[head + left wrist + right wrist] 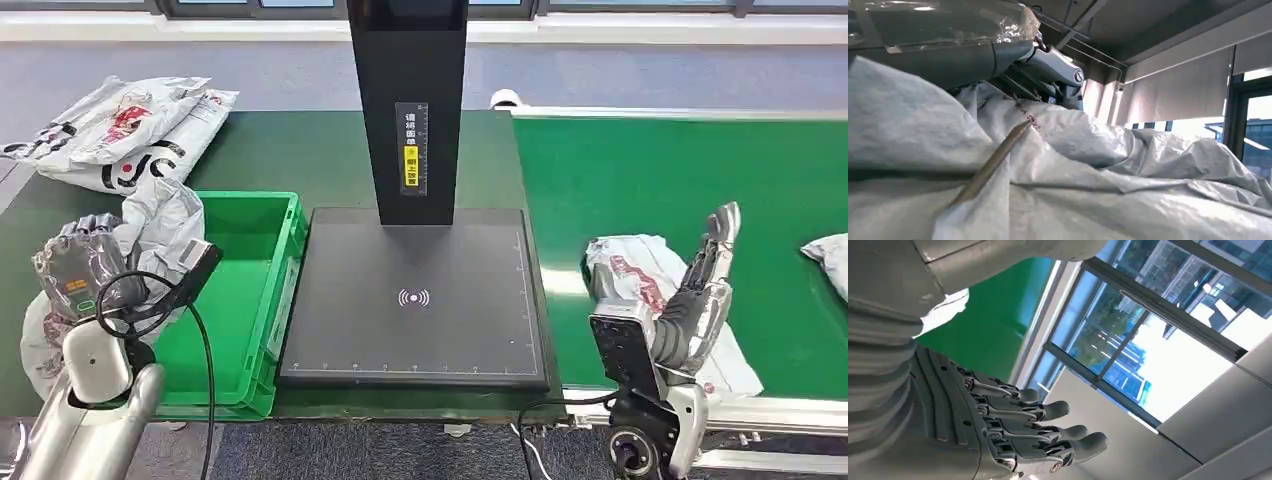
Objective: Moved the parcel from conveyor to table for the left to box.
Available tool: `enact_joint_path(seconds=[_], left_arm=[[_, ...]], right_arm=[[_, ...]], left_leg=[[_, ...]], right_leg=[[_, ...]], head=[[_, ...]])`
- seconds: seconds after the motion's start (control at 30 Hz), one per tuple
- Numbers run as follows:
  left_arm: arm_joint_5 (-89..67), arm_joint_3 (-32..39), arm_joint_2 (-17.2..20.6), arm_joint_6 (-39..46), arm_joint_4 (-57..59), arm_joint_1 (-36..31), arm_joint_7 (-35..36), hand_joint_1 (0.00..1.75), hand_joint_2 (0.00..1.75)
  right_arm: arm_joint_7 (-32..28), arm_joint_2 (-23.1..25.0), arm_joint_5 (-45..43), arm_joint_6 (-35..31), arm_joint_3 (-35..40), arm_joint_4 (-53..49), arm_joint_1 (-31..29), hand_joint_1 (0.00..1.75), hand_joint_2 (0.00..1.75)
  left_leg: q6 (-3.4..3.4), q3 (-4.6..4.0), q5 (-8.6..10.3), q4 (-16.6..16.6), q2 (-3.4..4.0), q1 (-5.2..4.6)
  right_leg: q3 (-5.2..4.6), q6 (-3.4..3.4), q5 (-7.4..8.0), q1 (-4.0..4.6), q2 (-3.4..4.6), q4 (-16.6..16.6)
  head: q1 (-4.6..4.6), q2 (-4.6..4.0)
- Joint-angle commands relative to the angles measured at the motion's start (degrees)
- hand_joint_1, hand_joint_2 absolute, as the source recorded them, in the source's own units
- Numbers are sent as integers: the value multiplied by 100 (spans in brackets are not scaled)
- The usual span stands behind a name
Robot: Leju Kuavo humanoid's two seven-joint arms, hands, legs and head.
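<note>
Holding a crumpled grey bag (160, 225) beside the green box (235, 300), the left hand (85, 265) is boxing. Right hand (705, 290), fingers straight and empty, hovers over the parcel (640, 270) on the conveyor (680, 180); next it must close on it, I judge.

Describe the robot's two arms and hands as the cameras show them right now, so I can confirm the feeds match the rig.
The left arm is silver with a white rounded wrist joint and a looping black cable; the left hand is grey under clear plastic wrap, with a small orange label. The right arm is silver-white with a black wrist block; the right hand has a grey ribbed cover and dark segmented fingers.
</note>
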Motion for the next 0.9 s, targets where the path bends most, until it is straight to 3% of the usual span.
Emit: enact_joint_path(seconds=[0.03,0.23,0.27,0.37,0.47,0.53,0.67,0.7,0.9], left_arm=[[-6,-334,30,-48,354,-151,21,131,175],[-6,-334,30,-48,354,-151,21,131,175],[-6,-334,30,-48,354,-151,21,0,175],[-6,-373,-258,-391,322,-141,-27,0,175],[0,100,-944,-540,632,-259,-703,0,175],[-3,140,-1069,-588,759,-281,-841,0,175],[1338,154,-1367,-797,1191,-583,-1522,0,175],[2046,85,-1478,-925,1170,-636,-2021,0,175],[2197,-660,-1408,-860,1064,-995,-1599,0,175]], right_arm=[[37,9,-18,25,-138,87,-78,0,175],[37,9,-18,25,-138,87,-78,0,175],[37,9,-18,25,-138,87,-78,0,175],[63,32,20,67,-138,130,-125,0,175],[98,54,51,166,-161,213,-167,0,175],[89,64,53,175,-159,253,-160,0,175],[86,22,30,114,-161,391,-186,0,175],[84,-3,-29,152,-143,447,-199,0,175],[26,-18,-103,38,-40,721,-373,0,175]], left_leg=[[0,6,1,-5,-5,2],[0,9,1,-5,-6,3],[0,11,2,-8,-7,4],[1,19,4,-15,-13,6],[3,21,8,-19,-20,4],[4,18,7,-15,-19,2],[4,18,10,-16,-23,5],[2,10,7,-8,-23,3],[2,-2,6,2,-35,5]], right_leg=[[10,-2,0,3,-9,-6],[13,-3,-1,4,-11,-7],[16,-4,-1,5,-14,-9],[29,-4,0,8,-22,-20],[32,-4,2,6,-29,-24],[28,-2,2,3,-27,-20],[35,-2,6,7,-33,-26],[25,-2,3,4,-30,-16],[16,-1,2,7,-36,-10]], head=[[0,-2],[0,0],[0,-2],[0,0],[0,-2],[0,-2],[2,0],[0,0],[0,0]])
